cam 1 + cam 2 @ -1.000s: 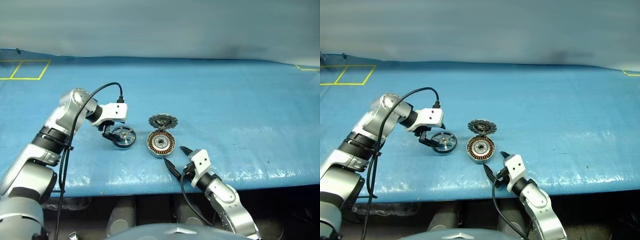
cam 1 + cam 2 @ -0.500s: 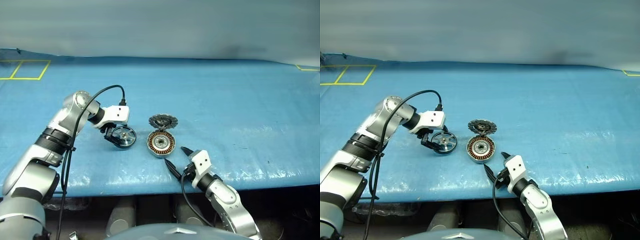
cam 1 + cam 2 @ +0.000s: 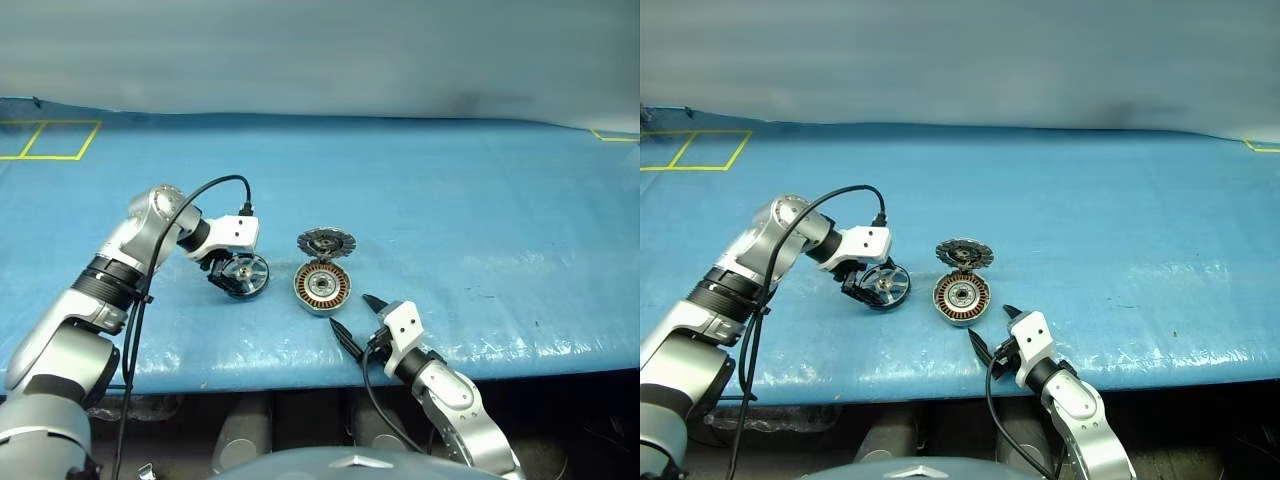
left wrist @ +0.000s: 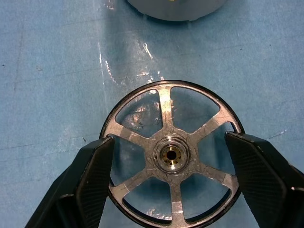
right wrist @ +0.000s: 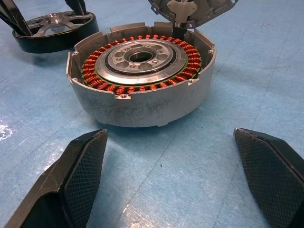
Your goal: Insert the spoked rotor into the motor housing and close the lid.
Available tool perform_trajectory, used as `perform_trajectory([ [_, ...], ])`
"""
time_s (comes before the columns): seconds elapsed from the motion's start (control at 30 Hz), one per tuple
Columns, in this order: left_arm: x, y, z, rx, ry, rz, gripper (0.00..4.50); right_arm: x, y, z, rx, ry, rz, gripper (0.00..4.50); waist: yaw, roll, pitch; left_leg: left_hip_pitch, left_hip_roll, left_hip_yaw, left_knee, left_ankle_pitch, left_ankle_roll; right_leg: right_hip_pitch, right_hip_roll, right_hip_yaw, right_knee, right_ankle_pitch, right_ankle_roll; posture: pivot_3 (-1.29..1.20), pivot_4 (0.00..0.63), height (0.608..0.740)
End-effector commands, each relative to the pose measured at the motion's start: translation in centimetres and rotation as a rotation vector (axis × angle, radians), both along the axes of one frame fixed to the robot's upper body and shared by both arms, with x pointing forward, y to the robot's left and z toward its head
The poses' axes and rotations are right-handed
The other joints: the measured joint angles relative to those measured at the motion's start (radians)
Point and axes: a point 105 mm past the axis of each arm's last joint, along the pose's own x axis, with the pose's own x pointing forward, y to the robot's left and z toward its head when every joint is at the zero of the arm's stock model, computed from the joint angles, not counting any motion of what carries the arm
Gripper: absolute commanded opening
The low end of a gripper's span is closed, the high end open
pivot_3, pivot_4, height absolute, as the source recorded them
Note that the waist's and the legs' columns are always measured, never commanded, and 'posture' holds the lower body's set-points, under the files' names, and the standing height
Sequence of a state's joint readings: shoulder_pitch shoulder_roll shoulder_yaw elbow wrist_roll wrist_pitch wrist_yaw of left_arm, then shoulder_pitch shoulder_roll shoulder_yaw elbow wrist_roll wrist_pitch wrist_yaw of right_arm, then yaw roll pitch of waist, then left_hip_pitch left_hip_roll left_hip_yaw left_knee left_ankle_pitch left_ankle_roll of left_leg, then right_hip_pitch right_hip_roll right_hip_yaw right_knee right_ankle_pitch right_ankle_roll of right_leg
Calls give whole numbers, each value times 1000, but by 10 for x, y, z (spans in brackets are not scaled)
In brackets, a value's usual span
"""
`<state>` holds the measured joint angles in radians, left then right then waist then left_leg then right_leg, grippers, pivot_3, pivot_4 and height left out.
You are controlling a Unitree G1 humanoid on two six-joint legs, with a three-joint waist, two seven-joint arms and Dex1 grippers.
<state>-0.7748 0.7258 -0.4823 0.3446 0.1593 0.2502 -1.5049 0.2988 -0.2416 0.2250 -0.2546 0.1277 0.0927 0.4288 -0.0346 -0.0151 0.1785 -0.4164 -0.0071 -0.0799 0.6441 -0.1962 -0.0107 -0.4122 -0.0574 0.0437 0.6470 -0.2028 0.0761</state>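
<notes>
Closing in on the spoked rotor (image 4: 172, 156), the left end effector (image 3: 229, 275) is narrowing its fingers (image 4: 88, 183) from a wider spread a second ago until both pads are meeting the dark rim, so the grasp looks just seated. The rotor is still resting on the blue table (image 3: 480, 200), just beside the motor housing (image 3: 321, 287), whose lid (image 3: 326, 242) is standing open behind it. The right end effector (image 3: 356, 318) is waiting near the housing, fingers spread and grasping nothing. Lifting should follow.
</notes>
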Motion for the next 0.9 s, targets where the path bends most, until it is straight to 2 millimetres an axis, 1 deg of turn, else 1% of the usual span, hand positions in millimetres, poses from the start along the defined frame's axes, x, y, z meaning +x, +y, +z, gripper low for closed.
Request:
perform_trajectory([
  [0.03, 2, 1, 4, 11, -22, 2, 2436, 2, -2, 11, 9, -42, -11, 4500, 0, 0, 0, 0, 0, 0, 0, 0, 0, 0, 0, 0, 0, 0, 0, 0, 150, 740],
  [0.1, 2, 3, 4, 17, -23, 11, 1744, 2, -2, 11, 8, -41, -11, 4500, 0, 0, 0, 0, 0, 0, 0, 0, 0, 0, 0, 0, 0, 0, 0, 0, 150, 740],
  [0.13, 2, 3, 3, 19, -23, 12, 1485, 2, -2, 11, 9, -41, -10, 4500, 1, 1, 0, 1, 0, 0, 0, 0, 0, 1, 0, 0, 0, 0, 0, 0, 150, 740],
  [0.17, 2, 4, 3, 18, -23, 14, 1324, 2, -1, 11, 9, -41, -8, 4500, 2, 1, 0, 1, 0, 0, 0, 0, 0, 1, 0, 0, 0, 0, 0, 0, 150, 740],
  [0.3, 0, 5, 5, 16, -26, 16, 1325, 2, 0, 11, 11, -41, -3, 4500, 2, 1, 0, 1, 0, 0, 0, 0, 0, 1, 0, 0, 0, 0, 0, 0, 150, 740],
  [0.33, 0, 5, 8, 9, -38, 21, 1325, 2, 0, 11, 12, -41, -2, 4500, 2, 1, 0, 1, 0, 0, 0, 0, 0, 1, 0, 0, 0, 0, 0, 0, 150, 740],
  [0.6, 6, 4, 51, -83, -158, 51, 1325, 2, 0, 11, 9, -35, 16, 4500, 1, 0, 0, -1, 0, 0, 0, 0, 0, -1, 0, 0, 0, 0, 0, 0, 150, 740],
  [0.77, -3, 6, 67, -99, -184, 31, 1325, 5, -4, 13, -4, -41, 21, 4500, 0, 0, 0, 0, 0, 0, -1, 0, 0, -1, 0, 0, -1, 0, 0, 0, 150, 740],
  [0.9, -16, 4, 74, -121, -170, -3, 1325, 5, -11, 13, -18, -40, 14, 4500, 0, 0, 0, 0, 0, 0, -1, 0, 0, 0, -1, 0, -1, 0, 0, 0, 150, 740],
])
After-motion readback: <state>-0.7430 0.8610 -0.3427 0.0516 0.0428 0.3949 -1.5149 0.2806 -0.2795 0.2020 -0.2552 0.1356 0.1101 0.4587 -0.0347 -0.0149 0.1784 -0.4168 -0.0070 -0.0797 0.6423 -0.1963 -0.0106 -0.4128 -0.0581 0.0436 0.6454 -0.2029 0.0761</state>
